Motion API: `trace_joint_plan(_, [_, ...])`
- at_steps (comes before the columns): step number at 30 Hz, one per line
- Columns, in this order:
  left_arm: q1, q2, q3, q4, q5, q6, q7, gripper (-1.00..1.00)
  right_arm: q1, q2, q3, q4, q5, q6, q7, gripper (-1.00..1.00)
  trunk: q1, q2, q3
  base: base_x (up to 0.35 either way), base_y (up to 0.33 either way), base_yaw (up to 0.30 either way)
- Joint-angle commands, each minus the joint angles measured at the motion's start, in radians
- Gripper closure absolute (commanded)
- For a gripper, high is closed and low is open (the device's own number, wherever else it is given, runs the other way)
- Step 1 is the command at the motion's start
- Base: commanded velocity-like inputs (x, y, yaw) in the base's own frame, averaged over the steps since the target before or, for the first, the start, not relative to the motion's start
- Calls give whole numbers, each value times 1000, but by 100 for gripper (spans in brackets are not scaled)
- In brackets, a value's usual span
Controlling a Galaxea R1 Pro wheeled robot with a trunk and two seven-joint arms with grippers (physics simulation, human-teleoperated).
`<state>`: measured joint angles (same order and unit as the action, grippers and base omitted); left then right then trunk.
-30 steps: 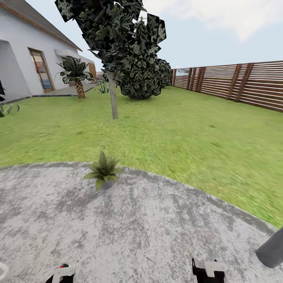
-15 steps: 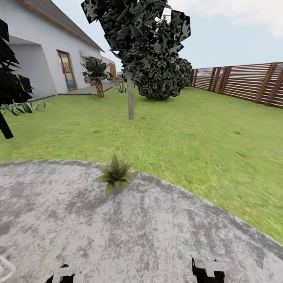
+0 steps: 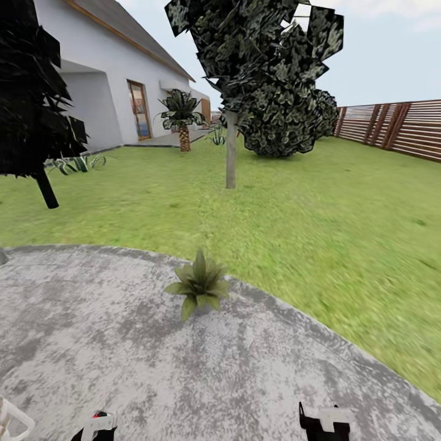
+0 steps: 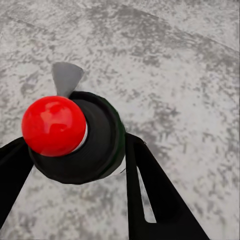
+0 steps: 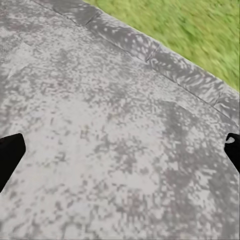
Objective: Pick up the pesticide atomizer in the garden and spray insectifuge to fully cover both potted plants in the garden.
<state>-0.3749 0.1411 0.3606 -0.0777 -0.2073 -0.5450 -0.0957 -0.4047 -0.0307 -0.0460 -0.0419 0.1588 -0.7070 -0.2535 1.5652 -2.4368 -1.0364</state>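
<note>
We hold the dark green-black, red-topped pesticide atomizer (image 4: 75,137) clamped in our left gripper (image 4: 75,165), its long axis toward the camera, grey nozzle (image 4: 66,77) aimed away over the paving. Our right gripper (image 5: 120,150) is spread wide over bare grey patio (image 3: 257,373). One small green rosette potted plant (image 3: 199,288) stands near the patio's curved lawn edge.

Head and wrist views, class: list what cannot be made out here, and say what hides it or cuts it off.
- Pesticide atomizer, left wrist view: its body and label are hidden beneath its own red top, seen from above.
- Potted plant, head view: its pot is mostly covered by the leaves.
- Left tool and right tool, head view: cut off by the bottom edge.
- Right tool fingers, right wrist view: only the tips enter the frame edges.
</note>
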Motion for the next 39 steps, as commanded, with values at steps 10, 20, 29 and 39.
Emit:
trace_joint_plan(10, [-1, 0, 9, 1, -6, -4, -6, 100, 0, 0, -5, 0, 10, -2, -6, -100, 0, 0, -1, 97, 0, 276])
trace_joint_plan(20, [-1, -2, 9, 1, -6, -3, -6, 100, 0, -3, -5, 0, 12, -2, -6, -100, 0, 0, -1, 131, -101, 156])
trace_joint_plan(29, [-1, -5, 9, 1, -5, -3, -6, 100, 0, -2, -4, -1, 10, -2, -7, -100, 0, 0, -1, 12, -7, 2])
trace_joint_plan(39, [-1, -5, 9, 1, -5, -4, -6, 100, -1, -2, -5, -1, 9, -2, -6, -100, 0, 0, -1, 90, -143, 6])
